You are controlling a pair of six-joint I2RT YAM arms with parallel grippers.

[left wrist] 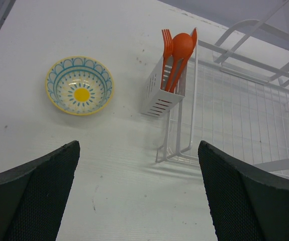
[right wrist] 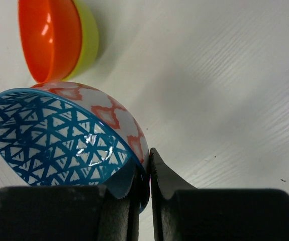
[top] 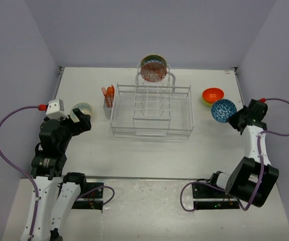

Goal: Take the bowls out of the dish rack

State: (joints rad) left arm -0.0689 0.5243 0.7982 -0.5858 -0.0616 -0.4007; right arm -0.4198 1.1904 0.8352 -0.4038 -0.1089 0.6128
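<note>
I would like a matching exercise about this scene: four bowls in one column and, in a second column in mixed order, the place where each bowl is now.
Bowls
1. blue-patterned bowl
2. orange bowl
3. flower bowl
4. red-patterned bowl

Places
A. on the table, left of the dish rack
B. in the dish rack, at its far end
C. clamped by its rim in the right tool
D. nested in the lime-green bowl

Pairs: 1-C, 2-D, 3-A, 4-B
</note>
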